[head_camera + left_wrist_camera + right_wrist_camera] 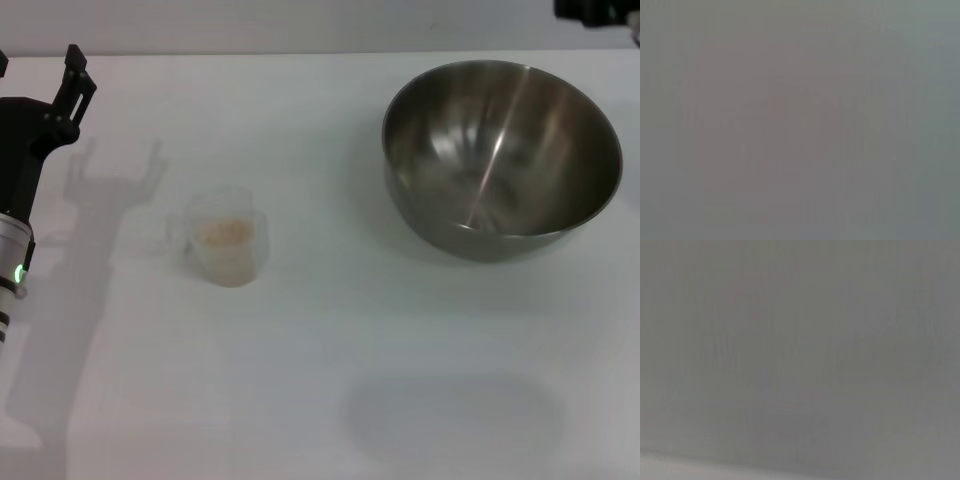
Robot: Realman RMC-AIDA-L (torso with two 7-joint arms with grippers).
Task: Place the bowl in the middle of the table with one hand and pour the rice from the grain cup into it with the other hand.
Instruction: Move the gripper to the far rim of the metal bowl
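Bowl far right; left end effector far left.

A plain white tabletop fills nearly the whole head view, matte and evenly lit. Along its far edge runs a narrow pale strip of wall (slightly greyer than the tabletop). Soft shadows fall across the near part of the tabletop, one broad and oval. Both wrist views show only featureless grey.
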